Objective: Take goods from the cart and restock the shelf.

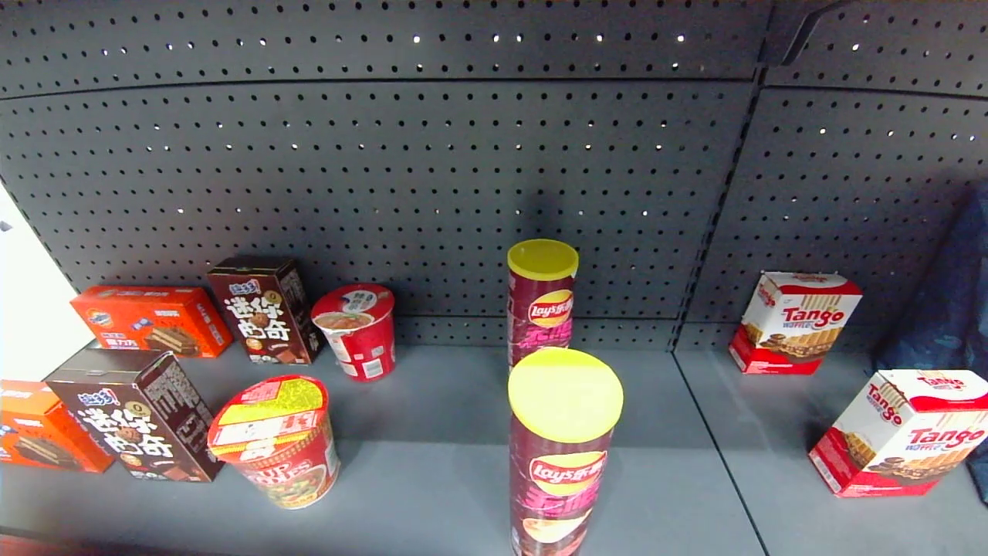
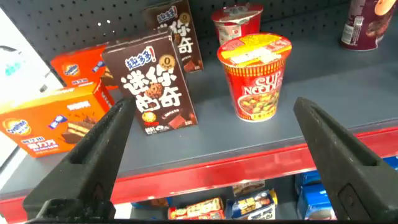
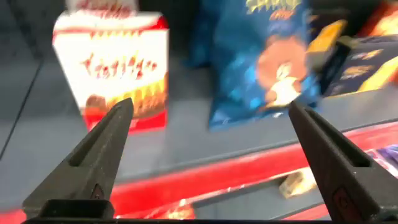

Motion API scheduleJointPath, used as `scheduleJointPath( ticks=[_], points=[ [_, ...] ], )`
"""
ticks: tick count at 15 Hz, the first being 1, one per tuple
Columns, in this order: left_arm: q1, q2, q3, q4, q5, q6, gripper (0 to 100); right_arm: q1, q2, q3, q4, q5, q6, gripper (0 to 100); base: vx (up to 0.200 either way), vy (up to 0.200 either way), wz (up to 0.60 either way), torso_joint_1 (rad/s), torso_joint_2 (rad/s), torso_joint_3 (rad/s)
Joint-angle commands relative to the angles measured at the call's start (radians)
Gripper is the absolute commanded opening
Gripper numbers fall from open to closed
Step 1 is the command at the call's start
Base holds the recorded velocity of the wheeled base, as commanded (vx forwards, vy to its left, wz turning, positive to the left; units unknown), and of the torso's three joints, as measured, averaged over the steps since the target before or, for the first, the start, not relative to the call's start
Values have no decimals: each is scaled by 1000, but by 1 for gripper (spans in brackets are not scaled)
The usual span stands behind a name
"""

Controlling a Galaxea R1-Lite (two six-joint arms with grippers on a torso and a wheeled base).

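Two maroon chip cans with yellow lids stand mid-shelf, one in front [image 1: 562,455] and one behind [image 1: 541,300]. Left of them are two red cup noodles [image 1: 278,440] [image 1: 356,330], two dark brown cookie boxes [image 1: 139,413] [image 1: 266,309] and orange boxes [image 1: 150,318]. White-and-red wafer boxes [image 1: 796,320] [image 1: 903,432] sit on the right. My left gripper [image 2: 214,134] is open in front of the shelf edge, facing a cookie box [image 2: 151,84] and cup noodle [image 2: 256,74]. My right gripper [image 3: 211,134] is open, facing a wafer box [image 3: 115,65] and a blue bag [image 3: 264,59].
The grey shelf [image 1: 432,432] has a pegboard back panel [image 1: 432,177] and a red front lip [image 2: 236,163]. Free room lies between the chip cans and the wafer boxes. Packaged goods [image 2: 255,202] sit on a lower level below the lip.
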Motion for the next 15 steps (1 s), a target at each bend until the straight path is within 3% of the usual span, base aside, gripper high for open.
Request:
scheduleJointPath(
  ticks=[1, 3, 5, 7, 12, 14, 15],
  points=[
    [-1, -67, 31, 0, 0, -3, 100, 37, -94, 50, 17, 64, -1, 100, 0, 0, 0, 0, 0, 0],
    [0, -86, 50, -5, 3, -8, 100, 71, -160, 50, 119, 186, 1, 100, 0, 0, 0, 0, 0, 0],
    [0, -87, 54, -6, 0, -22, 100, 76, -167, 50, 136, 340, 27, 100, 0, 0, 0, 0, 0, 0],
    [0, -87, 77, -12, 2, -22, 100, 76, -166, 48, 195, 427, 29, 100, 0, 0, 0, 0, 0, 0],
    [-1, -87, 152, -34, -15, -22, 100, 80, -166, 48, 193, 358, 33, 100, 0, 0, 0, 0, 0, 0],
    [-1, -87, 152, 7, -75, -17, 100, 80, -166, 48, 193, 366, 33, 100, 0, 0, 0, 0, 0, 0],
    [-1, -87, 152, 49, -161, -12, 100, 80, -166, 50, 195, 364, 48, 100, 0, 0, 0, 0, 0, 0]
  ],
)
